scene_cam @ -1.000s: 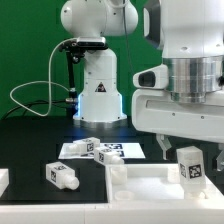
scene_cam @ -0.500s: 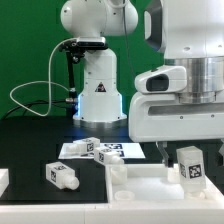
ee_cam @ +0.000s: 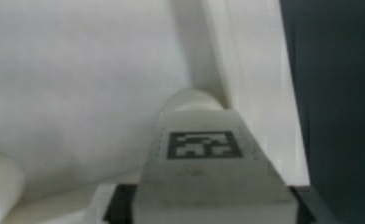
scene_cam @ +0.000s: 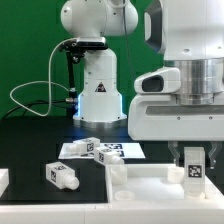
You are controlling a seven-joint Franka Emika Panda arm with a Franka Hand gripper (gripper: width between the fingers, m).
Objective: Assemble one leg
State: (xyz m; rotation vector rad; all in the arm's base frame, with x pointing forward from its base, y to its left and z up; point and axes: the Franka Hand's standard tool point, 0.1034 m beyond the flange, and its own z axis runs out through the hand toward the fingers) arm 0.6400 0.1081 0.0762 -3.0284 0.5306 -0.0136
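Right now the gripper [scene_cam: 193,163] is closing on 1 upright leg [scene_cam: 193,172] over the raised-rim white panel [scene_cam: 140,186], at the exterior view's near right.

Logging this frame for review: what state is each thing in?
gripper: closing on the right leg.
right leg: upright, over the white panel.
front leg: lying on the table, free.
rear leg: lying by the marker board, free.
white panel: flat on the table.
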